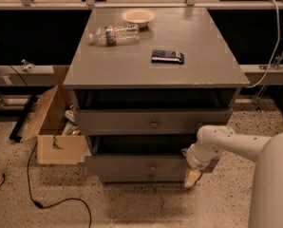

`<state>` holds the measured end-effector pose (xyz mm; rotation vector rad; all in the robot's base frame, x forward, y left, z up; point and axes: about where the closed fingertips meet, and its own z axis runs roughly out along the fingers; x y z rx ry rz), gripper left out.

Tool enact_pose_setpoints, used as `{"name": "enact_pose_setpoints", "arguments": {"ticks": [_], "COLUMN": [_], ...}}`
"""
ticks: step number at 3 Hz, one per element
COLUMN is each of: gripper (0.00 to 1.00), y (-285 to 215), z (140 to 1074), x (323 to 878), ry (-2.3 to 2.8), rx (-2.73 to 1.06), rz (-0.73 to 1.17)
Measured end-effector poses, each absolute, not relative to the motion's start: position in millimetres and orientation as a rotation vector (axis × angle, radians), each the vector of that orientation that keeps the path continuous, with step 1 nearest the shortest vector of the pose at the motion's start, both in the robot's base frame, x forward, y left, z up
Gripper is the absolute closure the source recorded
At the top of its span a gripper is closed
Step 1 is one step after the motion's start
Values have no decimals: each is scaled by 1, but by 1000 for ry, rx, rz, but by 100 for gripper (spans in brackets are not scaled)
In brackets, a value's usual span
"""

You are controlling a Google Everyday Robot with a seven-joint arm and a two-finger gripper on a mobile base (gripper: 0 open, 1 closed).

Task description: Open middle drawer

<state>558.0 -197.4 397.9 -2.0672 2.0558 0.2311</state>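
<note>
Grey middle drawer ajar, hand at its right corner, grip unclear.

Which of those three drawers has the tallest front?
The top drawer, right under the tabletop; the middle drawer and bottom drawer are shallower. The gripper hangs by the middle drawer's right end.

Cabinet looks like matt grey painted wood, and the middle drawer is the same stuff with 1 small shiny metal knob. The gripper, down at that drawer's right end, is smooth off-white plastic going tan. Bottle is clear crinkly plastic, box is plain brown cardboard, and the floor is speckled stone.
</note>
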Motion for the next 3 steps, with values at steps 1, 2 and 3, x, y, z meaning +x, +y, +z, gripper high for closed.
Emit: {"name": "enact_pose_setpoints", "arguments": {"ticks": [1,2,3], "gripper": [42,65,89], "y": [-202,-207,-210], "z": [405,411,415], "x": [539,520,508], "ry": [2095,2130,2151], "rx": [-2084,-2093,-2077], "rz": [245,266,275]}}
